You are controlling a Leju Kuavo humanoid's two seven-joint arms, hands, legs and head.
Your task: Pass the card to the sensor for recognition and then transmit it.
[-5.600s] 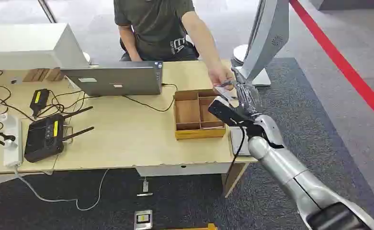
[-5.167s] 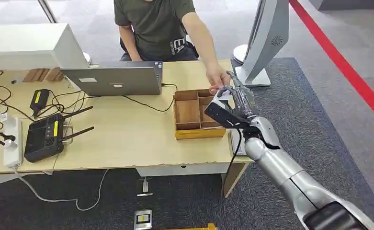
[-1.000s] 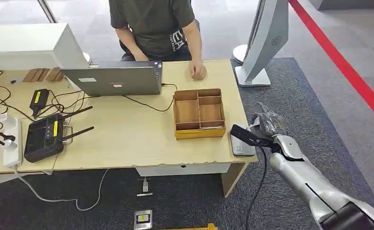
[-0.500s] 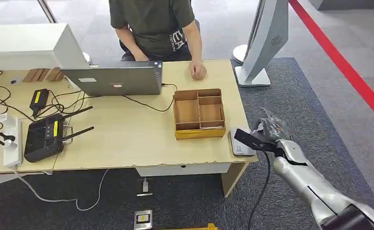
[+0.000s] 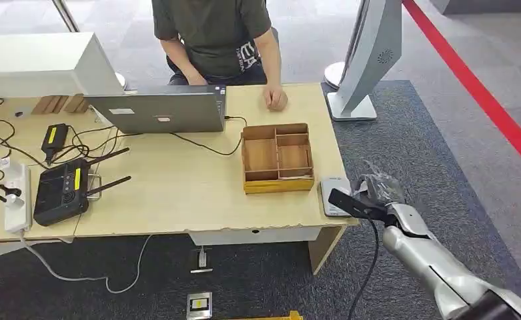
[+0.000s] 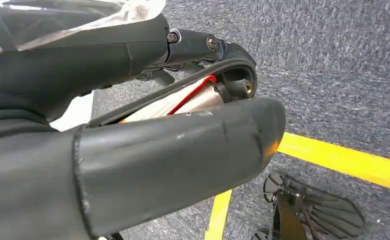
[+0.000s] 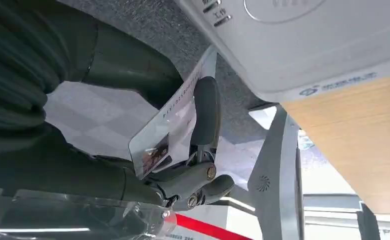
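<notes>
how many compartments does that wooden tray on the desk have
3 that can be made out in the wooden tray: one long one down its laptop-side half, a small one toward the person, and a larger one beneath that. A narrow strip along the near edge is unclear.

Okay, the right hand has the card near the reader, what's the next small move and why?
Probably ease the right hand sideways so the card lies over the sensor at the table corner; the wrist view shows the card beside the reader's edge, not yet facing it.

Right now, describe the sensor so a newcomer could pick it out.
Go to the table's near right corner, beside the wooden tray. The sensor lies flat there: a small grey-white slab, unlike the compartmented brown tray, with the right hand holding a card beside it.
</notes>
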